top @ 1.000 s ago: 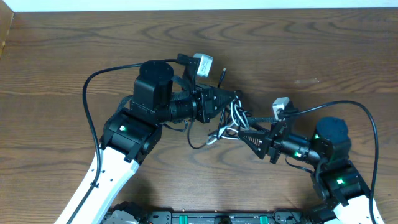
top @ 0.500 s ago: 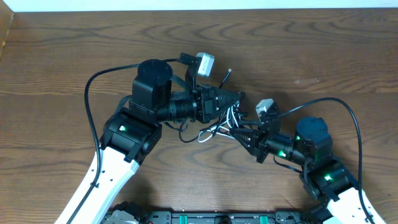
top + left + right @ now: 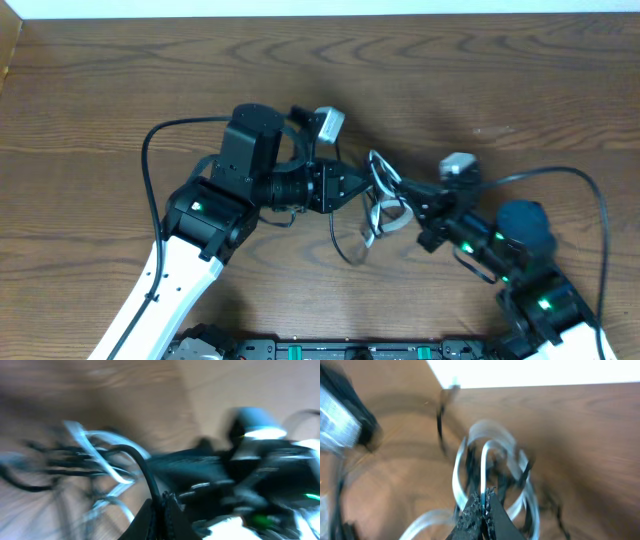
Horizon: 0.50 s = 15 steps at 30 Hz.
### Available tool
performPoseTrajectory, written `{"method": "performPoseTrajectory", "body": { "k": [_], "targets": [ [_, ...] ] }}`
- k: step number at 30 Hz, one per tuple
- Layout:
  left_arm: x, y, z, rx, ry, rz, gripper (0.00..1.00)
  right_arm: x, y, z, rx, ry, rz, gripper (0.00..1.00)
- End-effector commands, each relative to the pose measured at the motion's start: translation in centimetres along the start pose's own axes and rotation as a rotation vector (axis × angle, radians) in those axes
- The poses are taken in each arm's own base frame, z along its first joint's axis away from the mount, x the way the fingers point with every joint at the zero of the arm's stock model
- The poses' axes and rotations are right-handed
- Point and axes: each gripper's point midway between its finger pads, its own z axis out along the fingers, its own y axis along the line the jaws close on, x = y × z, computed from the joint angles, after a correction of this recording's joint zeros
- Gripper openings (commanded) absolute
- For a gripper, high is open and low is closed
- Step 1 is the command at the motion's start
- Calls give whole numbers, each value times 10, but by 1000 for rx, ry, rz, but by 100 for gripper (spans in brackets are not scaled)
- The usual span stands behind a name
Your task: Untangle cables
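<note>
The cables (image 3: 378,212) form a small knot of black and white cords held above the wooden table between my two grippers. My left gripper (image 3: 357,188) comes at the knot from the left and is shut on a black cable (image 3: 141,462), which arcs up out of its tips (image 3: 163,499). A white cable (image 3: 97,439) loops beside it, blurred. From the right, my right gripper (image 3: 403,196) is shut on the white cable (image 3: 485,455), whose narrow loop rises from its tips (image 3: 484,494). One black strand (image 3: 346,245) hangs off toward the front.
Thick black arm leads curve out at the left (image 3: 150,140) and right (image 3: 600,215). The table's far edge (image 3: 320,18) meets a white strip at the back. Bare wood (image 3: 520,80) lies around the arms.
My right gripper has shut on the white cable and moved slightly toward the far side of the table. The left gripper has shifted slightly left, and the knot is stretched between them.
</note>
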Motion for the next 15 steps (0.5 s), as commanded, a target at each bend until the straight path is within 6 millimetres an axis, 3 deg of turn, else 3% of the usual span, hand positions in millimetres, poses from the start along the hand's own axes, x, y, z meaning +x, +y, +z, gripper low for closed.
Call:
{"method": "performPoseTrajectory", "body": {
  "k": [1,3,5,11,15],
  "targets": [
    [-7,48,-10,-250,-72,-11,8,-27,-22,-24,143,-114,0,1],
    [-2,77,-20,-403,-81,-62,8,-32,-35,-39,221,-151,10,1],
    [3,91,-26,-479,-79,-86,8,-35,-41,-49,261,-174,24,1],
    [7,100,-31,-535,-72,-99,8,-42,-51,-64,315,-222,33,1],
    [8,117,-42,-647,-92,-105,8,-45,-78,-77,469,-264,75,1]
  ]
}}
